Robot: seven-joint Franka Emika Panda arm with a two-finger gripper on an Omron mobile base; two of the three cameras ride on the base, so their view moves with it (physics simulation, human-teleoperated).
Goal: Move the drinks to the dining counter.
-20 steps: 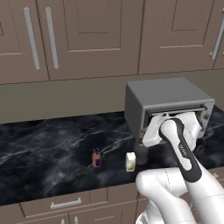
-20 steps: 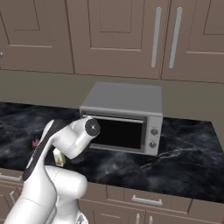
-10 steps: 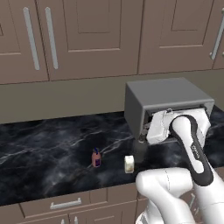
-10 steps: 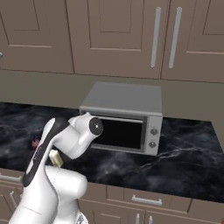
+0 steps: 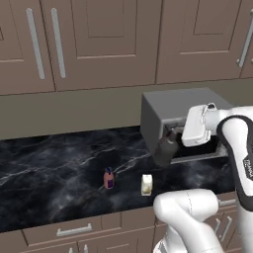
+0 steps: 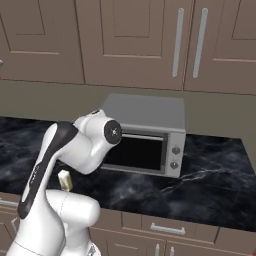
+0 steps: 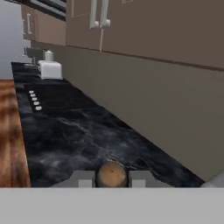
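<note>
Wall cabinets (image 5: 99, 39): brown panelled doors with long metal handles, above and behind the gripper along the wall.
Worktop (image 5: 54, 173): black white-veined marble, below the gripper, running off to its left; in the hand view it stretches ahead of the fingers (image 7: 83, 178) toward a cooktop (image 7: 48, 98) and a white toaster (image 7: 49, 68) at the far end.
Toaster oven (image 6: 150, 135): grey box with a dark glass door and two knobs, standing on the worktop directly behind the gripper; the bottle hangs in front of its left end in the left base view.
Arm (image 5: 237, 148): white with dark joints, rising from the lower right of the left base view and bending left to the hand.
Gripper (image 5: 170, 134): closed narrow on the neck of the bottle, holding it clear of the worktop.
Bottle (image 5: 166, 148): dark, round-bodied glass, hanging tilted from the fingers; in the hand view its brown round top (image 7: 111, 173) sits between the two finger tips.
Carton (image 5: 146, 184): cream-white, upright on the worktop, below the gripper and slightly to its left, near the front edge.
Can (image 5: 108, 178): pinkish-red with a purple label and a dark blue top, upright on the worktop, below and further left of the gripper, just beside the carton but apart from it.
</note>
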